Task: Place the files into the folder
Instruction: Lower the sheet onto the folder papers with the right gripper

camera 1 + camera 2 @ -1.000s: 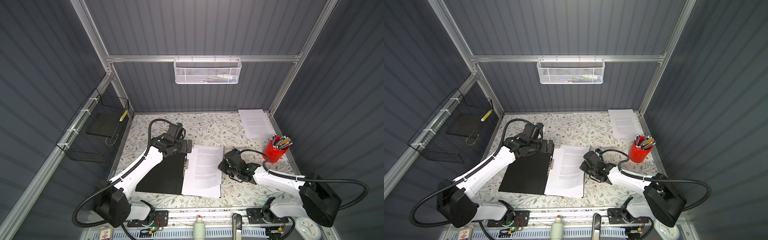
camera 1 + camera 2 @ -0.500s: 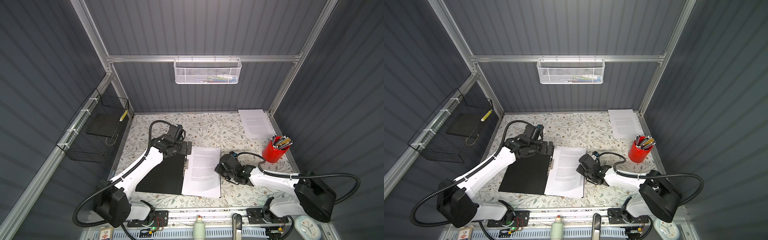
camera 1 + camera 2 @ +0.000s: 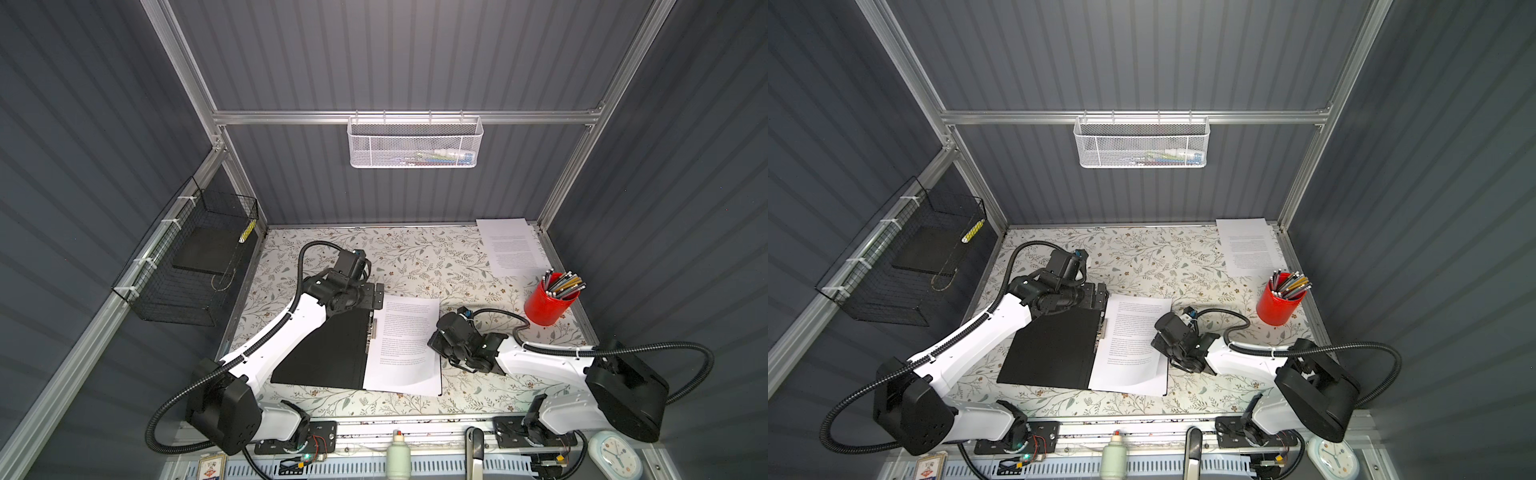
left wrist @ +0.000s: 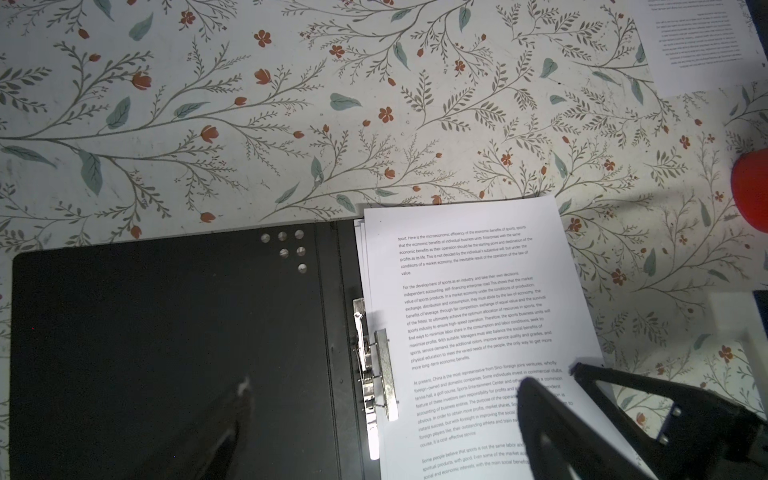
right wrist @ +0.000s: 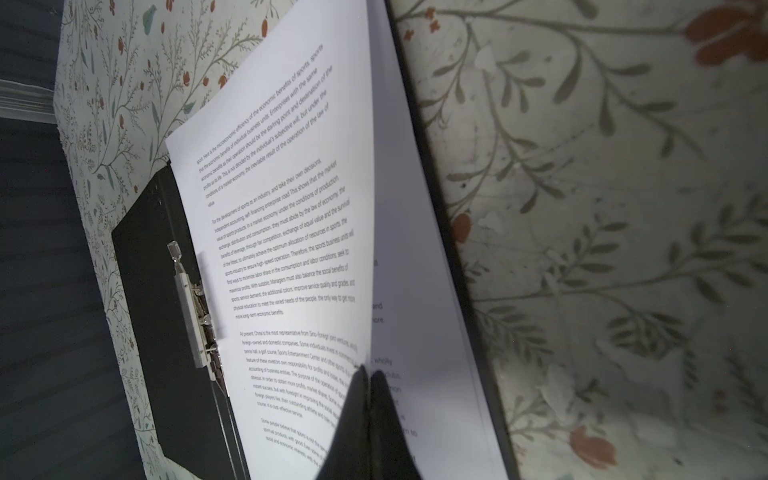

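Right gripper (image 5: 368, 374) pinching top sheet (image 5: 282, 208) at 3 o'clock edge, probably squaring it to spine clip (image 4: 376, 365); left gripper (image 3: 374, 294) hovering spread, 12 o'clock.

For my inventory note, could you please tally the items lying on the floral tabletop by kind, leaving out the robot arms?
Folder: 1
Paper stacks: 2
Red pen cup: 1
Total: 4
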